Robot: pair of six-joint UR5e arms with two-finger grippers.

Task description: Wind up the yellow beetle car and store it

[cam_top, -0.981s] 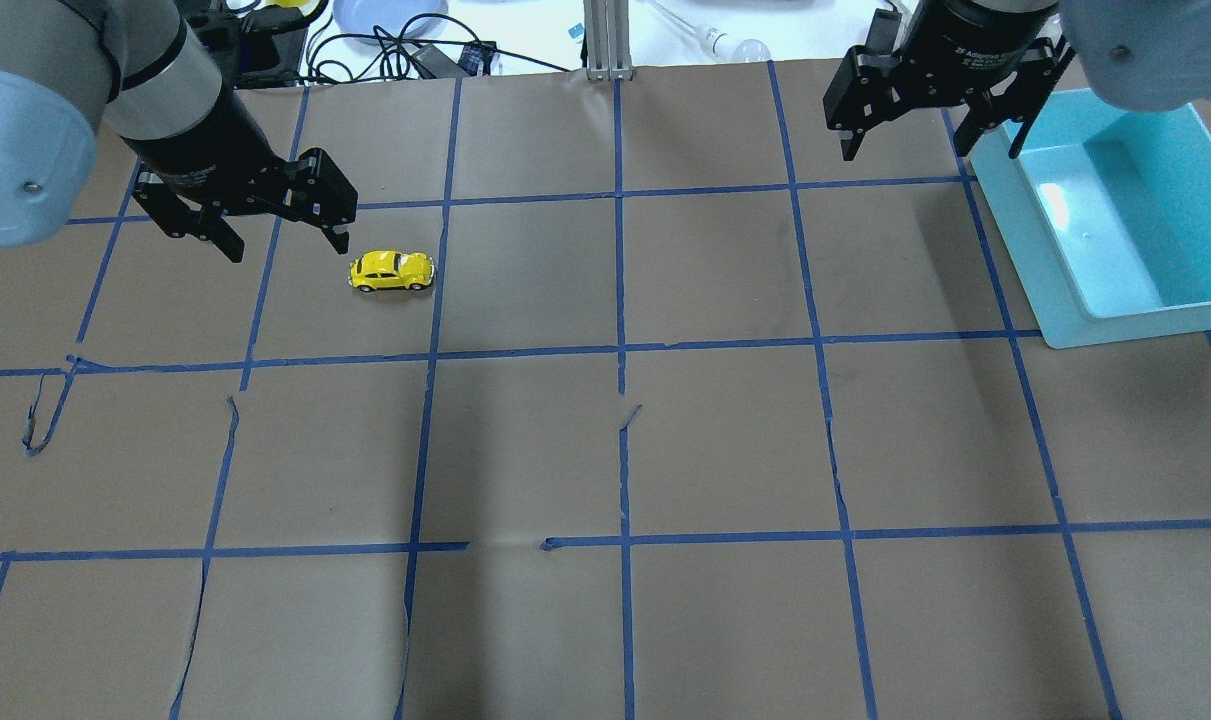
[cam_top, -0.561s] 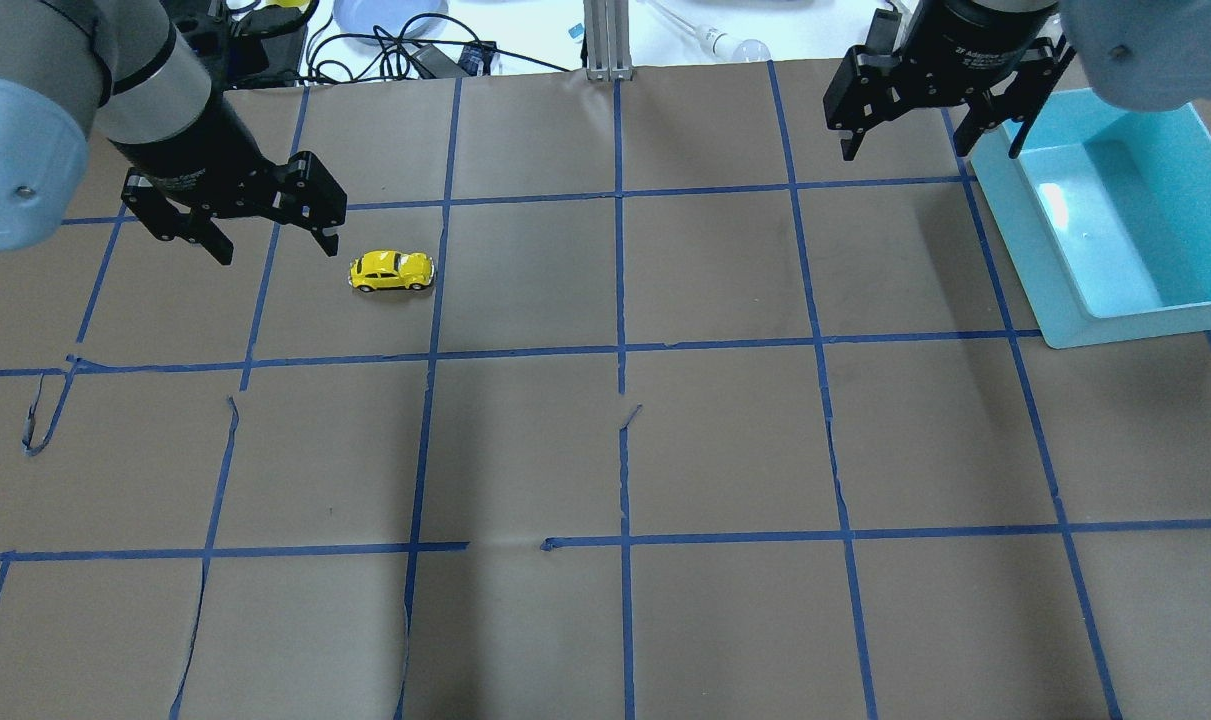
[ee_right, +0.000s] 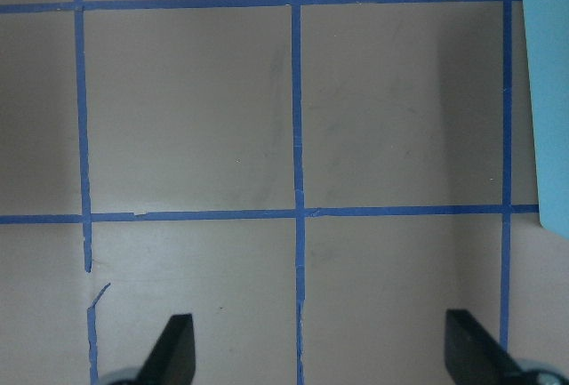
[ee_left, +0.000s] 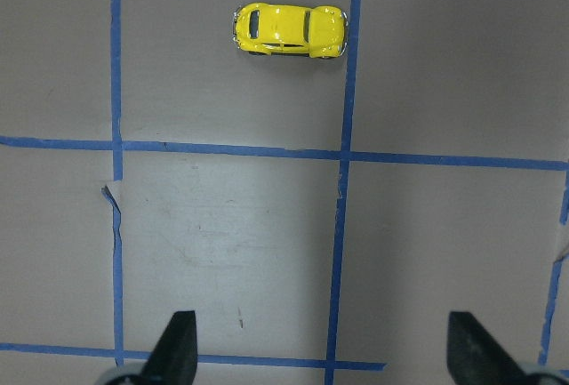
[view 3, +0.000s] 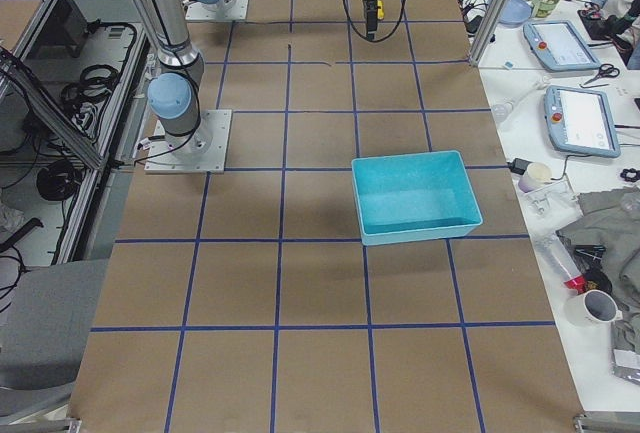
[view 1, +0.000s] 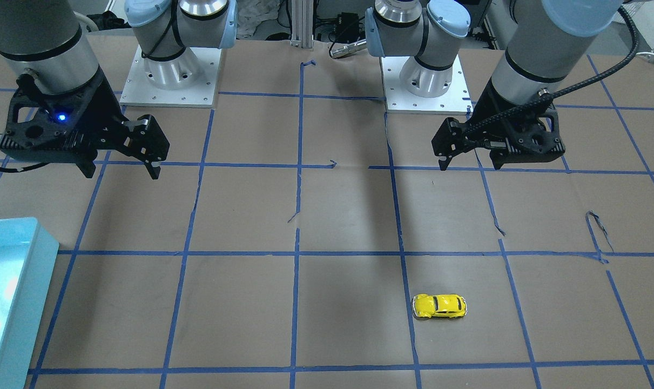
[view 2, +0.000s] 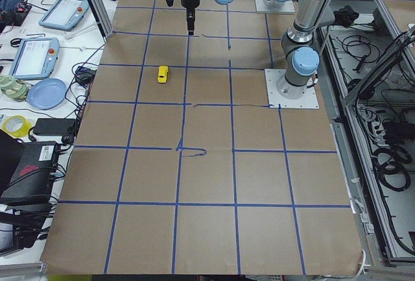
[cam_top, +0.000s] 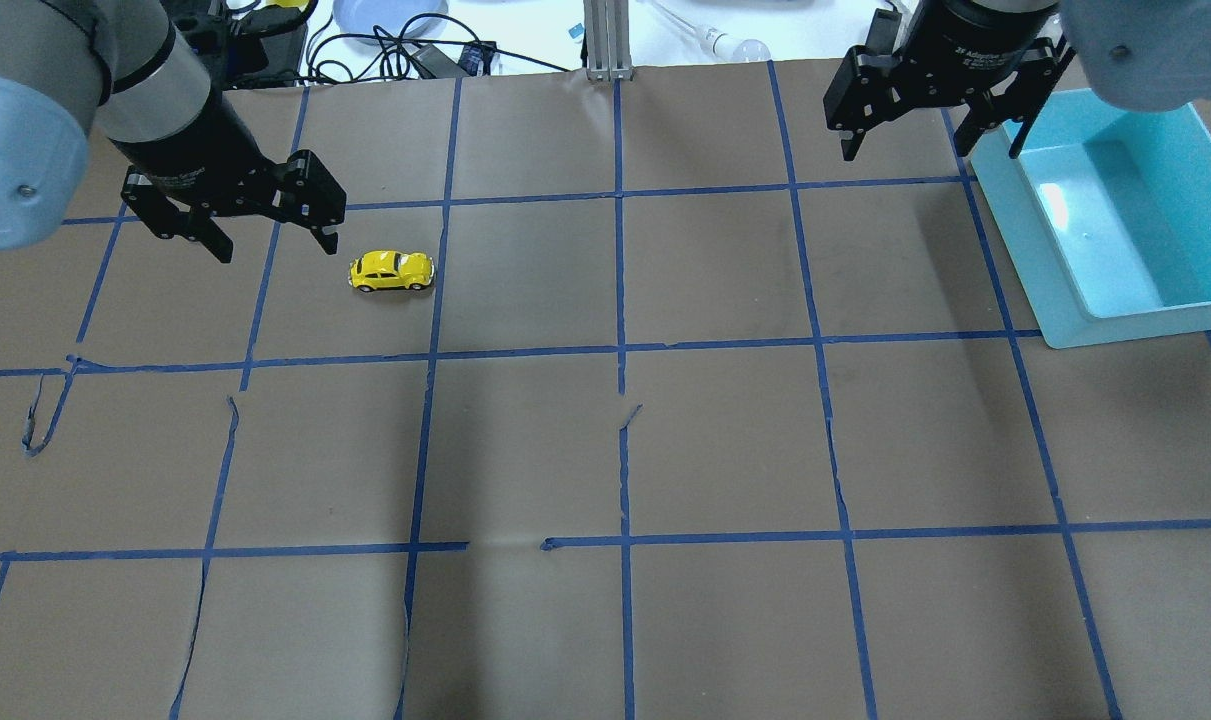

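The yellow beetle car [cam_top: 391, 271] stands on its wheels on the brown paper, in the far left part of the table. It also shows in the front view [view 1: 439, 306], the left side view [view 2: 163, 74] and the left wrist view [ee_left: 287, 31]. My left gripper [cam_top: 277, 250] hangs open and empty above the table, just left of the car and apart from it; its fingers [ee_left: 173, 349] frame bare paper. My right gripper [cam_top: 931, 152] is open and empty at the far right, beside the teal bin [cam_top: 1115, 315].
The teal bin is empty and also shows in the front view [view 1: 19, 281] and the right side view [view 3: 415, 228]. Blue tape lines grid the paper, with torn tape ends [cam_top: 40, 420] at the left. Cables and a plate lie beyond the far edge.
My left gripper has barely moved, still open. The car and the right arm have not moved.
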